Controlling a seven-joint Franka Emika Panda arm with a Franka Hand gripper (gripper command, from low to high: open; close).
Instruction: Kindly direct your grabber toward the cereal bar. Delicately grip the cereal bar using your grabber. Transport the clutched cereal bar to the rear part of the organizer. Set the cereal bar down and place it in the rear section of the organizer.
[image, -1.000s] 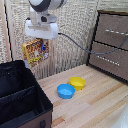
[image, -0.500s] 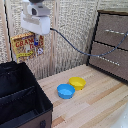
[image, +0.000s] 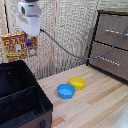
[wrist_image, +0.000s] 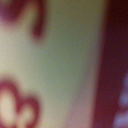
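The cereal bar (image: 19, 46), a flat yellow-orange box with red and white printing, hangs in the air above the rear part of the black organizer (image: 20, 100). My grabber (image: 30, 36) holds it from above, the white head over the box's upper corner on the exterior view's right; a blue-tipped finger shows in front of the box. The wrist view is filled by a blurred close-up of the cereal bar's (wrist_image: 55, 60) printed face.
A blue bowl (image: 65, 91) and a yellow bowl (image: 77, 82) sit on the wooden table to the exterior view's right of the organizer. A brown drawer cabinet (image: 112, 42) stands at the far right. A grey cable (image: 65, 52) trails from the arm.
The grabber with the cereal bar has moved toward the exterior view's left and now hangs over the organizer's rear part.
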